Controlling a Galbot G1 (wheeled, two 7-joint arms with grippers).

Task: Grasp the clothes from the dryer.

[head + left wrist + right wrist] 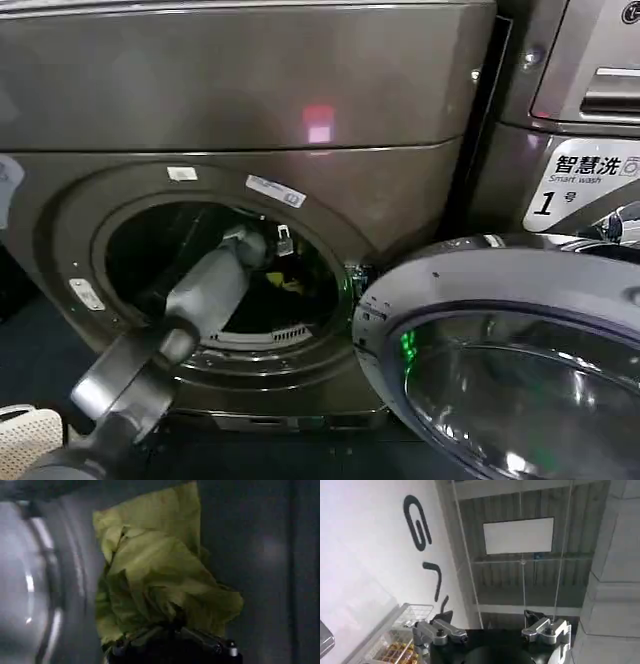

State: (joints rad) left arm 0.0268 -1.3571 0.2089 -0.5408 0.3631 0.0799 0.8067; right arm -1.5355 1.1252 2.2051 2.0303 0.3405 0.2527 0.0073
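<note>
Yellow-green clothes [160, 575] sit bunched inside the dryer [250, 110] drum, right at the left claw [172, 630], whose fingers look pinched into the lowest folds. A firm bite on thick fabric, then a straight pull through the porthole, should avoid snagging. The right claw [492, 630] hangs spread and empty, pointing at the ceiling.

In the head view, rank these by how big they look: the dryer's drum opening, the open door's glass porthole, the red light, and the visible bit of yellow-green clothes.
1-2. Door porthole and drum opening: similar; the door sits nearer the camera and is cropped, so unranked.
3. Red light.
4. Clothes, a sliver beside the left gripper.
</note>
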